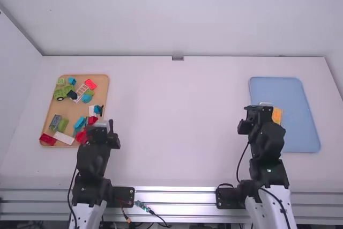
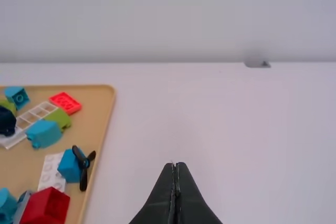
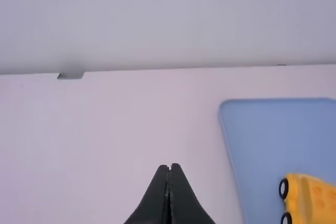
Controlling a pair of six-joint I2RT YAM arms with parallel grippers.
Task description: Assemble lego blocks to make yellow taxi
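Note:
A yellow toy vehicle piece with black wheels point(image 3: 307, 200) lies on the blue tray point(image 3: 262, 145); from above, the same yellow piece point(image 1: 277, 115) is partly hidden behind my right gripper point(image 1: 259, 110). My right gripper point(image 3: 169, 166), shut with nothing in it, is over the tray's left side. My left gripper point(image 1: 103, 125) stands by the right edge of the wooden tray point(image 1: 80, 112); up close, the left gripper point(image 2: 175, 165) is shut and empty. That tray holds loose blocks, among them a red block point(image 2: 46, 206), a white plate point(image 2: 51, 172) and a blue block with a black propeller point(image 2: 69, 166).
More pieces lie on the wooden tray: a green wheeled piece point(image 1: 63, 92), a long white block point(image 1: 64, 138) and a red plate point(image 1: 90, 84). Bare white table point(image 1: 177, 122) stretches between the two trays. A wall rises behind the table's far edge.

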